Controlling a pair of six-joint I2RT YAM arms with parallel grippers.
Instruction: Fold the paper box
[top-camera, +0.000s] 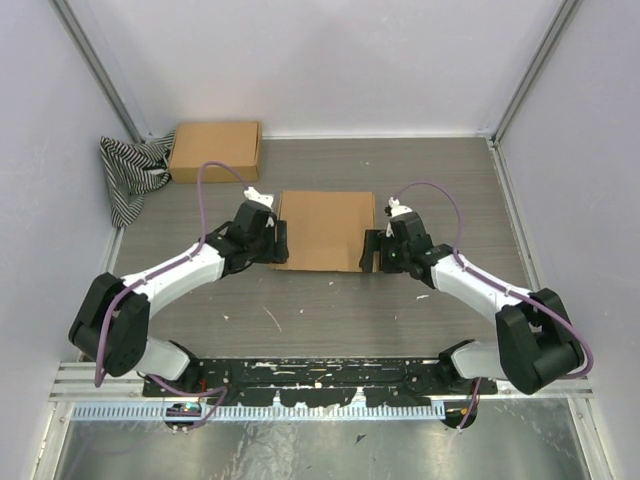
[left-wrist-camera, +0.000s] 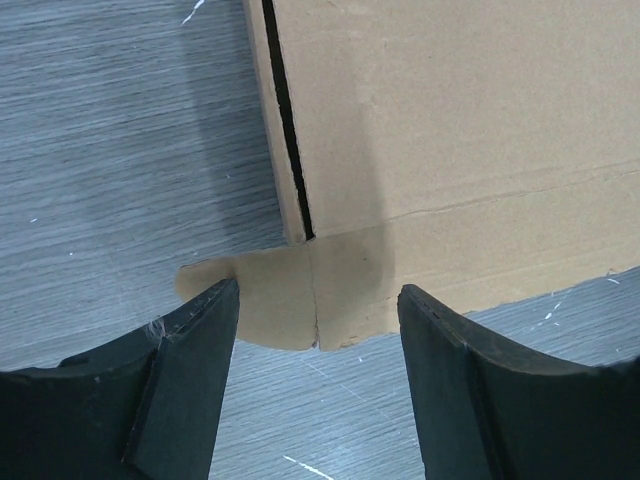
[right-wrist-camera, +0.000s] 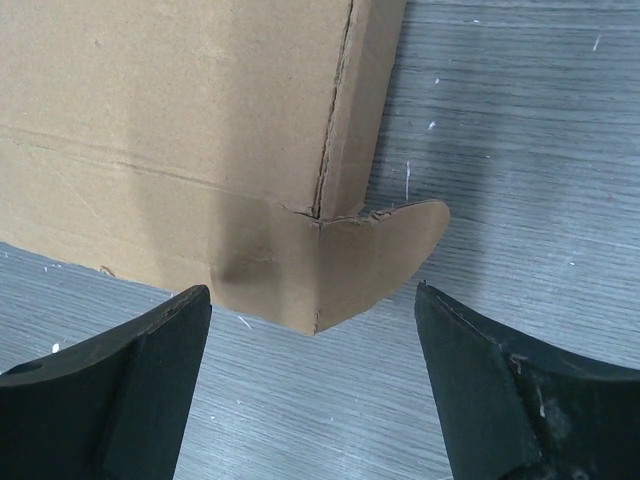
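The paper box (top-camera: 325, 230) is plain brown cardboard and lies in the middle of the table. My left gripper (top-camera: 282, 243) is open at its near left corner. In the left wrist view the rounded corner tab (left-wrist-camera: 290, 300) lies just beyond my gripper (left-wrist-camera: 318, 300), one fingertip (left-wrist-camera: 215, 310) touching or overlapping its edge. My right gripper (top-camera: 371, 250) is open at the near right corner. In the right wrist view the rounded tab (right-wrist-camera: 380, 255) sticks out from the box (right-wrist-camera: 180, 110) just beyond my gripper (right-wrist-camera: 312, 300). Neither gripper holds anything.
A second brown cardboard box (top-camera: 215, 150) stands at the back left, next to a striped black-and-white cloth (top-camera: 133, 170). Grey walls close the table on the left, back and right. White specks dot the table (top-camera: 300, 320).
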